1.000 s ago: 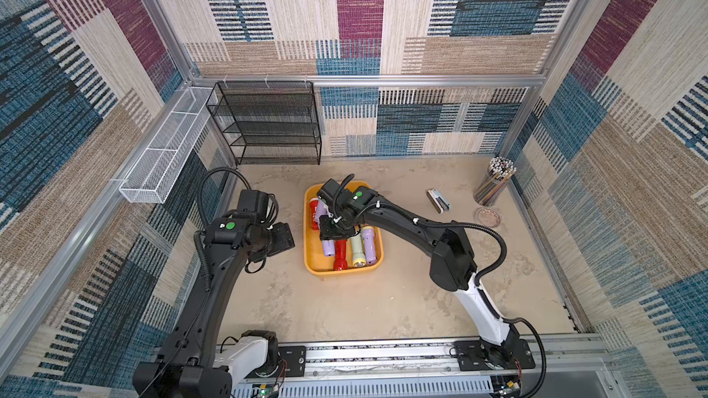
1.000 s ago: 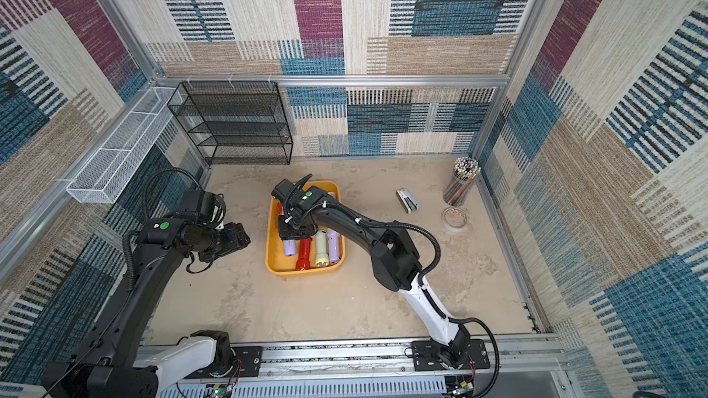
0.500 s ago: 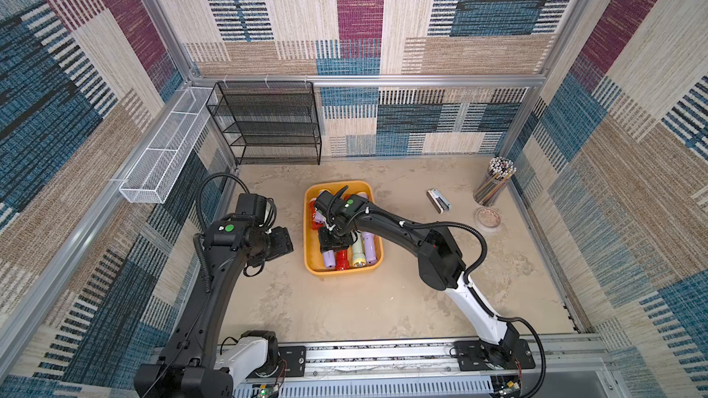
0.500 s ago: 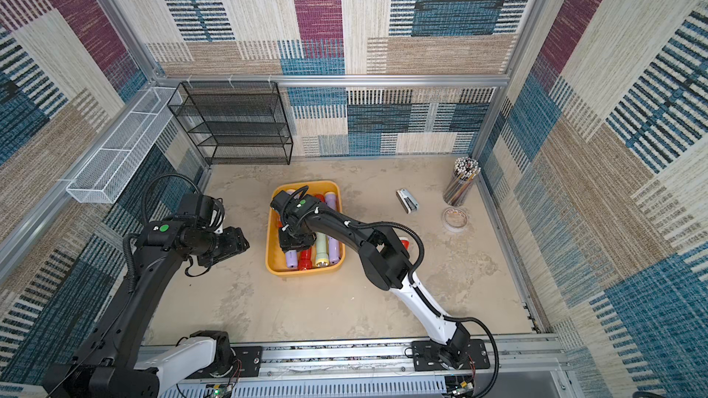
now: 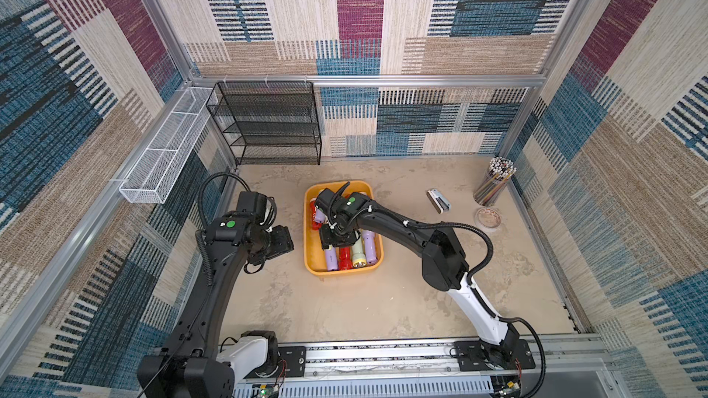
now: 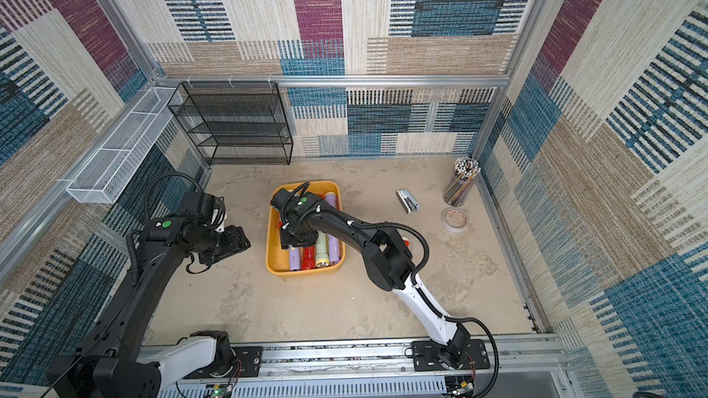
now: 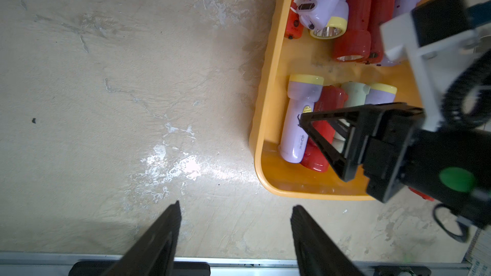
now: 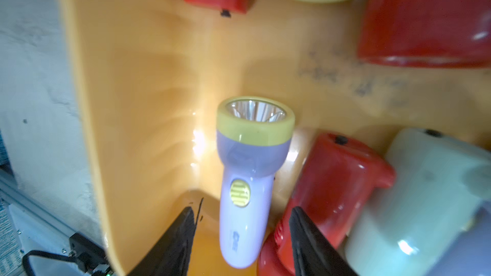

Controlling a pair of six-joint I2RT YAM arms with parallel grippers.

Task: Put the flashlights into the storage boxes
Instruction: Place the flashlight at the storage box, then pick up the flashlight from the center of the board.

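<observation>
my right jaws stand open astride the lilac flashlight [image 8: 247, 181], which lies between them in the yellow tray [image 8: 132, 102]; my left jaws hang open over the desk [image 7: 106, 75] beside it.

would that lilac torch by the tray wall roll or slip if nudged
Probably rolls: the lilac torch is round and lies on its side on the smooth tray floor. Its flared head may make it curve. The glossy plastic looks slippery, likely stiff.
</observation>
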